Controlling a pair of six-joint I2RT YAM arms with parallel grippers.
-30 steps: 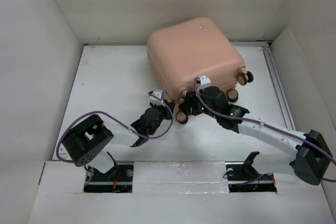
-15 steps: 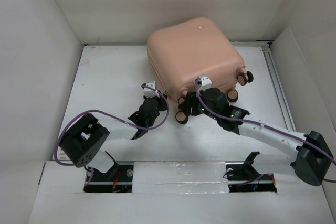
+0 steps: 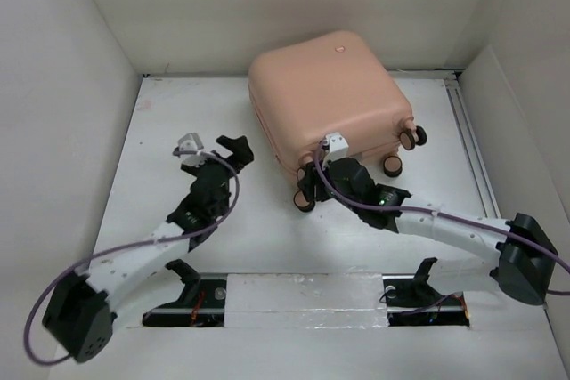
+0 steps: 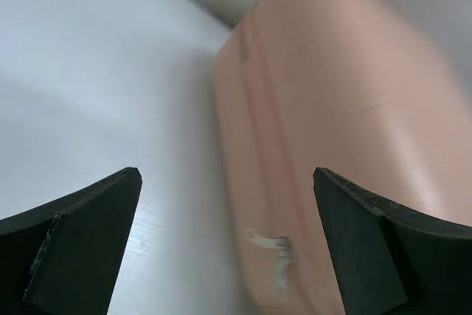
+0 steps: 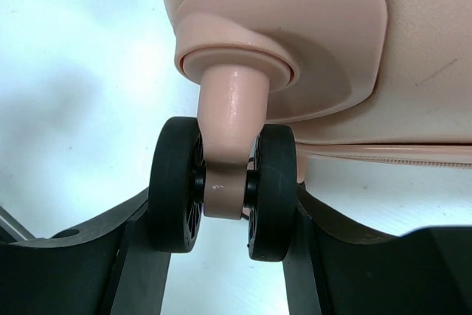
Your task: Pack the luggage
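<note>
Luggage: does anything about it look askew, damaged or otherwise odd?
The pale salmon-pink hard-shell suitcase lies closed and flat, turned askew to the white table's edges. The right claw is clamped on its black twin caster wheel, an unusual hold. In the left wrist view, a small whitish mark shows on its side, too blurred to identify.

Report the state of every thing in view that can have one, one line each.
luggage: shut, lying flat on the table.
left tool: open, empty, beside the luggage.
right tool: closed on a caster wheel at the luggage's near corner.
caster wheel: pinched between the right tool's fingers.
</note>
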